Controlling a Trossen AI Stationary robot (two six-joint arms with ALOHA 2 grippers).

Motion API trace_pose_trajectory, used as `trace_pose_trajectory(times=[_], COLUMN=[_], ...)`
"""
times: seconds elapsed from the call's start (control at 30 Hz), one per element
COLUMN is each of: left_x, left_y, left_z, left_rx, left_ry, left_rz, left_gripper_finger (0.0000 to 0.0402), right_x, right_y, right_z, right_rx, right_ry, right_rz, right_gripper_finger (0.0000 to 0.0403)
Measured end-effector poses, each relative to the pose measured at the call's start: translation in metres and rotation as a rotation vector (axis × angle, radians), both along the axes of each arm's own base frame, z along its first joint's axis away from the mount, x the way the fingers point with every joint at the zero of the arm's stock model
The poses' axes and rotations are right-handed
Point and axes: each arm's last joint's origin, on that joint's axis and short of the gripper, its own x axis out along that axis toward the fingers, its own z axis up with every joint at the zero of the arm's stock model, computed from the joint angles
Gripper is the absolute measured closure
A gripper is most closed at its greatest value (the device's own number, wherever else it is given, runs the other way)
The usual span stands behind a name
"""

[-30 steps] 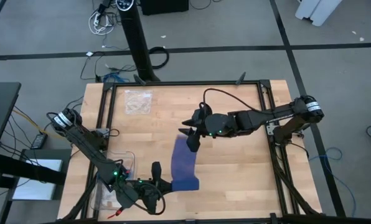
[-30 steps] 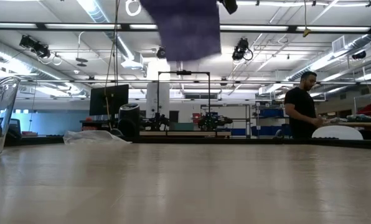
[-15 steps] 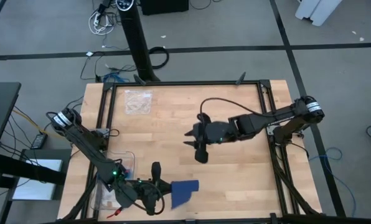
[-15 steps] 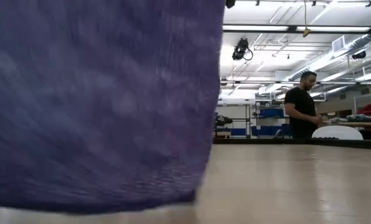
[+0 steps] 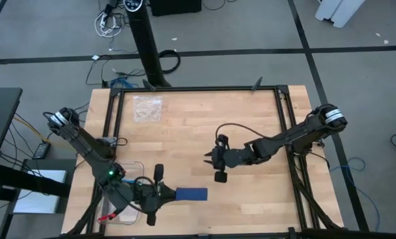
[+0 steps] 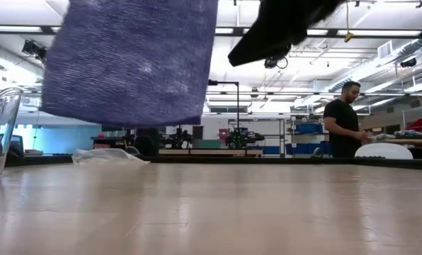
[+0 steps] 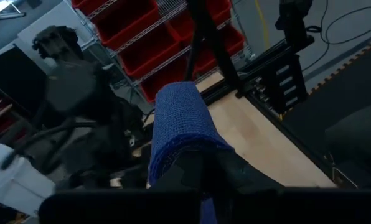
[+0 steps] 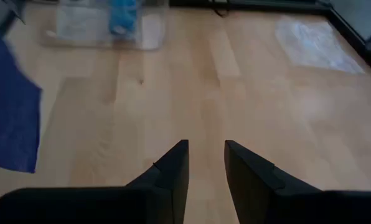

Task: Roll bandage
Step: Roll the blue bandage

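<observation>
Bandage (image 5: 191, 194), a dark navy fabric strip, was in the left gripper (image 5: 163, 194) near the front edge of the table (image 5: 251, 119), clamped at one end and hanging clear of the wood in the low view (image 6: 132, 60). The right gripper (image 5: 218, 161) hovered over the middle of the table, its fingers (image 8: 173, 168) a little apart and holding nothing.

To roll it well, I judge that the left gripper should keep its firm hold on this end while the loose part is laid flat, so that the turns stay tight and even.

One second before, the strip was stretched between both grippers. Half a second before, the right gripper had already let go and the cloth swung toward the left arm. Now the strip looked shorter and gathered beside the left gripper.
</observation>
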Motion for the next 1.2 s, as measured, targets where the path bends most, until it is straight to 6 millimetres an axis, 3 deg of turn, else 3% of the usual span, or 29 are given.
trace_pose_trajectory(times=[0.27,0.5,0.63,0.9,1.07,1.2], left_x=[0.000,0.007,0.011,0.016,0.015,0.016], left_y=[0.009,0.017,0.021,0.026,0.025,0.027], left_z=[0.007,0.015,0.024,0.042,0.049,0.050], left_rx=[-0.002,0.005,0.007,0.033,0.047,0.054], left_ry=[-0.016,-0.032,-0.050,-0.092,-0.108,-0.112], left_rz=[0.019,0.044,0.032,0.036,0.031,0.037], left_gripper_finger=[0.0386,0.0386,0.0386,0.0386,0.0386,0.0386], right_x=[-0.032,-0.054,-0.051,-0.044,-0.040,-0.025], right_y=[0.021,0.030,0.042,0.061,0.065,0.063], right_z=[-0.042,-0.056,-0.056,-0.053,-0.058,-0.058], right_rx=[0.034,0.138,0.174,0.161,0.158,0.156], right_ry=[-0.230,-0.338,-0.345,-0.522,-0.532,-0.538], right_rz=[0.037,0.031,0.084,0.205,0.209,0.210], right_gripper_finger=[0.0300,0.0303,0.0302,0.0281,0.0252,0.0229])
